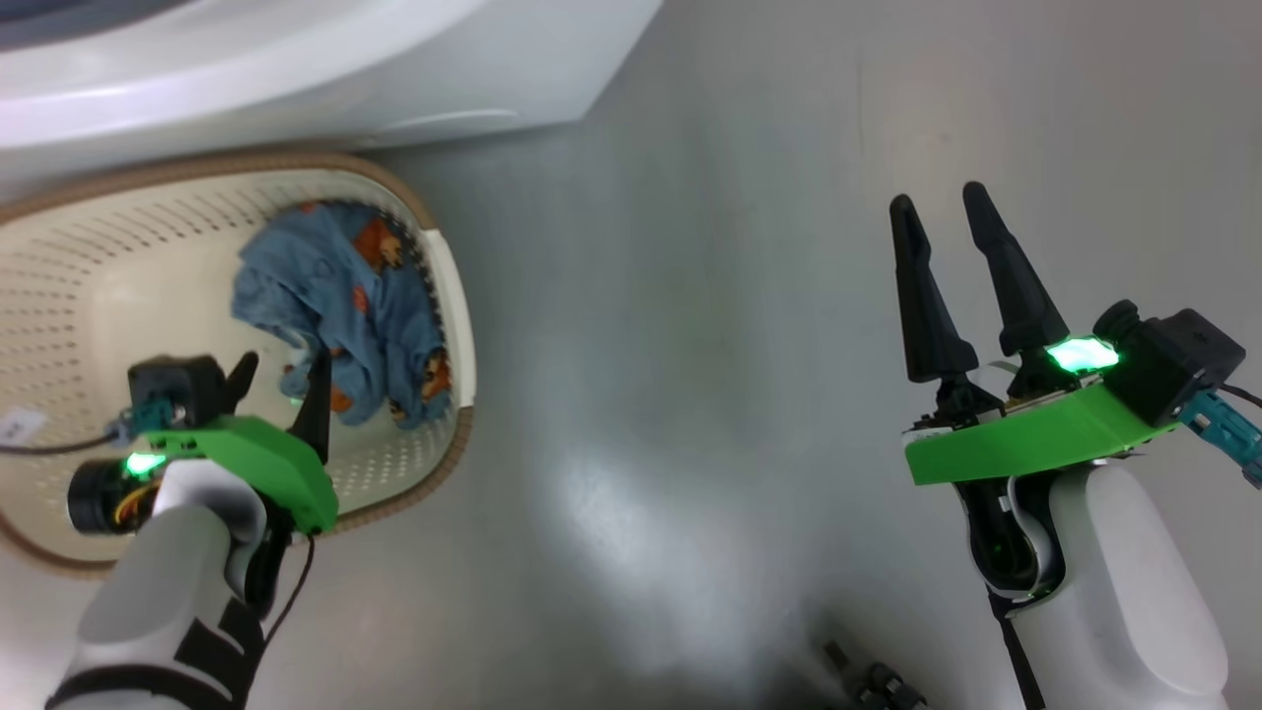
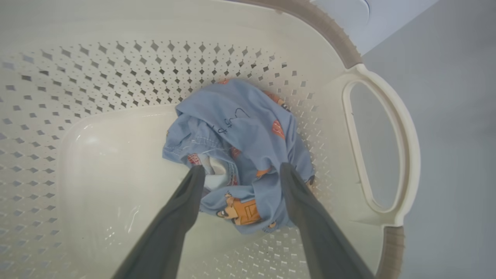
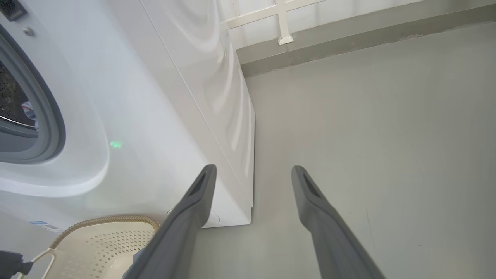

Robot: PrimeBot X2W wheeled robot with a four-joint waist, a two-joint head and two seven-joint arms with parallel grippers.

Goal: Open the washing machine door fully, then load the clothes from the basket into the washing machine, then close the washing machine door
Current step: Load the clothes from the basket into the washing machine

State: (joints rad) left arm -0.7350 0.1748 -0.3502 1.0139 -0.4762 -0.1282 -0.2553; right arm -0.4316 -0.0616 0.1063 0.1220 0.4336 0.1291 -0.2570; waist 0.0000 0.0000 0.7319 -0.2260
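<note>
My left claw (image 2: 242, 170) hangs inside the basket (image 2: 116, 77) with its two fingers spread wide, one tip at each side of the near edge of the clothes (image 2: 240, 128), gripping nothing; I cannot tell whether the tips touch the cloth. The clothes lie as a crumpled blue heap on the basket's bottom, against its right wall, and the basket stands on the floor (image 1: 690, 296) just in front of the washing machine (image 3: 155, 97). I judge the bundle light, soft and limp: it will sag and trail when lifted, and nothing about it is fragile. I would pinch deep into a thick fold near the middle, by the white lining (image 2: 215, 176), not a loose hem. Bunched like this it points nowhere clearly; its longer run seems to go near to far along the wall. My right claw (image 1: 942, 212) hovers over bare floor well to the right, fingers apart, empty.
</note>
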